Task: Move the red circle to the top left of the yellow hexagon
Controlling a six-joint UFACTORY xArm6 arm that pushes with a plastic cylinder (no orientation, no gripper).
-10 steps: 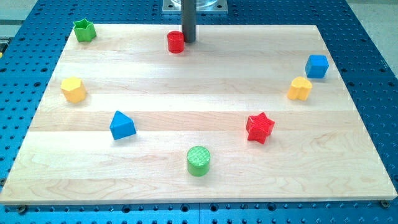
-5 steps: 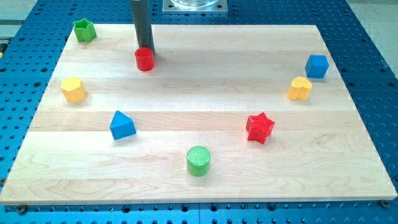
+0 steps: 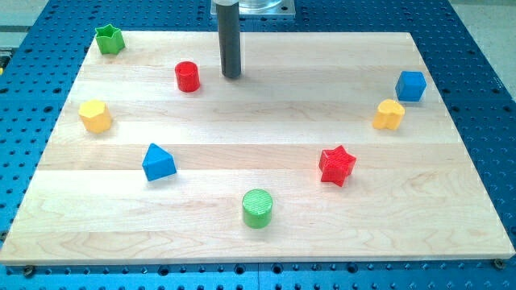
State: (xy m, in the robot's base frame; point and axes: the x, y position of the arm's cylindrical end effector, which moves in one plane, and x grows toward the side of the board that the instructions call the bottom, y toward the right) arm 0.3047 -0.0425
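Observation:
The red circle (image 3: 187, 76) stands in the upper left part of the wooden board (image 3: 258, 234). The yellow hexagon (image 3: 95, 116) sits near the board's left edge, below and left of the red circle. My tip (image 3: 231, 76) rests on the board a short way to the right of the red circle, with a clear gap between them.
A green star (image 3: 108, 39) is at the top left corner. A blue triangle (image 3: 158, 162) is lower left. A green circle (image 3: 258, 209) is at bottom centre. A red star (image 3: 336, 165) is right of centre. A second yellow block (image 3: 389, 114) and a blue cube (image 3: 410, 85) are at the right.
The red circle was pushed left and slightly down, from the top centre to its present spot. My tip then drew back to the right, away from it.

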